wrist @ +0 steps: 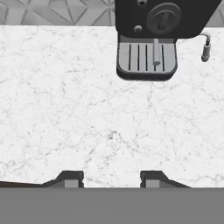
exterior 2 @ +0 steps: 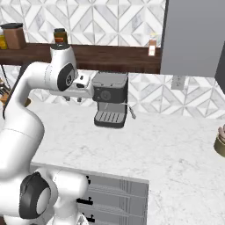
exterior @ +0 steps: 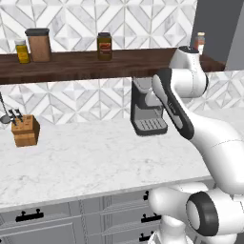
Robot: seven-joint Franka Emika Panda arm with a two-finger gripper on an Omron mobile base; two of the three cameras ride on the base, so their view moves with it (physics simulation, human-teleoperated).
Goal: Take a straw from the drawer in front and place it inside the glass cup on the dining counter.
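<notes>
While jars (exterior: 38,44) with brownish and yellow contents stand on the dark wooden shelf (exterior: 86,64), the arm (exterior: 178,109) is folded high over the marble surface (exterior: 86,157), its hand aimed down before the coffee machine (wrist: 148,43). Its fingers (wrist: 70,179) stand partly apart, holding nothing. Grey drawers (exterior: 33,221) with black bar handles sit shut beneath the surface edge.

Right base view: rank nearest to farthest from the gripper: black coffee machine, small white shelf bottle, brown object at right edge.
1. Black coffee machine, beside the gripper.
2. Small white bottle, shelf, upper right.
3. Brown object, far right.
</notes>
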